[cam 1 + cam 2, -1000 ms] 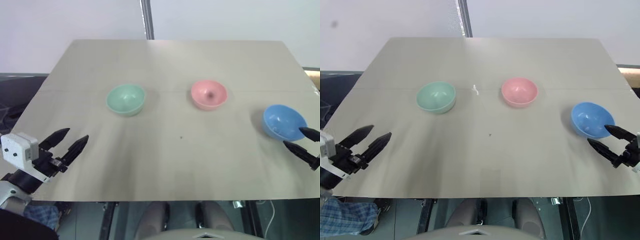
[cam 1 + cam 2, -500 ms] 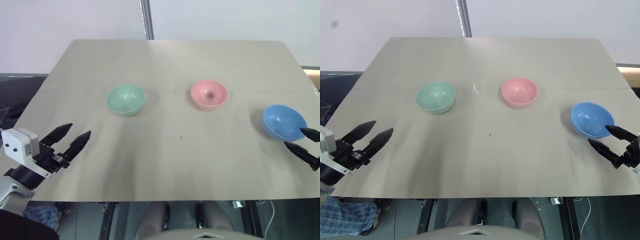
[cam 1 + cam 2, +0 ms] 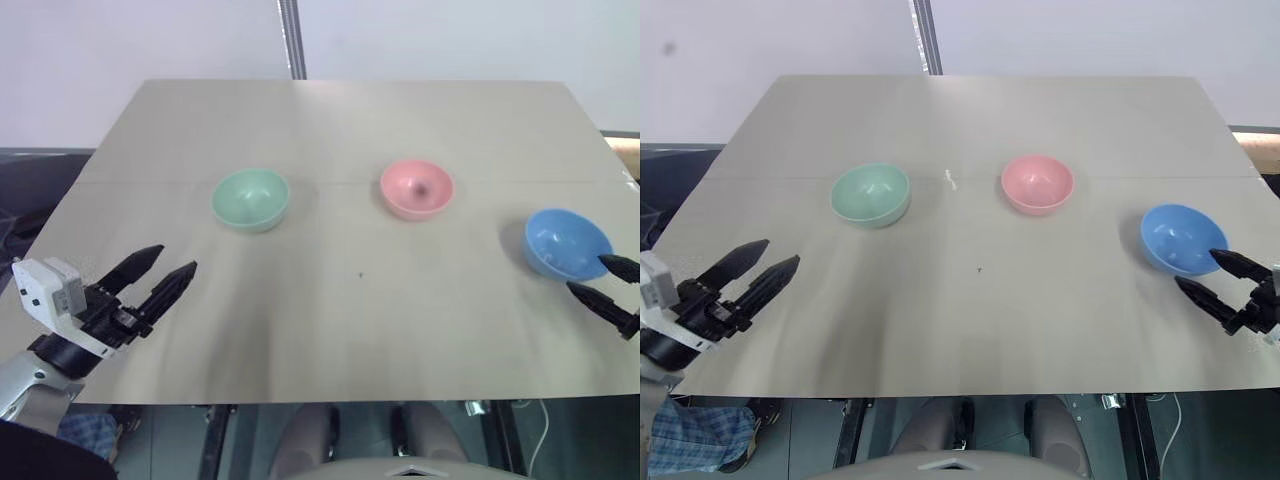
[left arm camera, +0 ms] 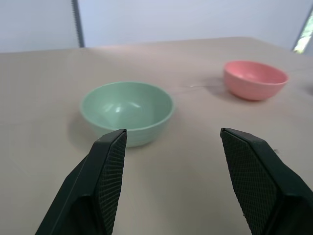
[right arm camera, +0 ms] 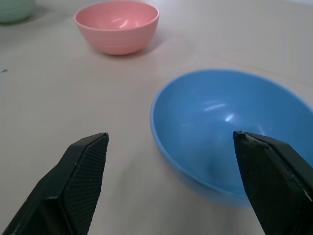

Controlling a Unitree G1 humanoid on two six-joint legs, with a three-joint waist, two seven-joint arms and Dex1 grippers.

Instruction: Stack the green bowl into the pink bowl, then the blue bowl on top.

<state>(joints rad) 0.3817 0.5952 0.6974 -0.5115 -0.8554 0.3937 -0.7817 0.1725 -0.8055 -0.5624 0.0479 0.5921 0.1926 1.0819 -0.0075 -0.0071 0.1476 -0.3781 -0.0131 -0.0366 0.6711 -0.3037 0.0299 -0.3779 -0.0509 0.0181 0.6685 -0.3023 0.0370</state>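
Observation:
Three bowls stand upright and apart on the tan table (image 3: 360, 330). The green bowl (image 3: 250, 198) is at the left of the middle, the pink bowl (image 3: 416, 188) at the centre right, and the blue bowl (image 3: 568, 242) near the right edge. My left gripper (image 3: 170, 266) is open near the front left, short of the green bowl (image 4: 127, 111), which shows ahead between its fingers. Just in front of the blue bowl (image 5: 230, 132) my right gripper (image 3: 607, 277) hangs open, its far fingertip at the rim. Neither holds anything.
A metal pole (image 3: 291, 38) rises behind the table's far edge against a white wall. The table's front edge runs well below both grippers' fingers. A small dark speck (image 3: 361, 275) lies on the table between the bowls.
My left gripper has shifted a little to the right and rolled slightly. The right gripper and all three bowls have stayed in place.

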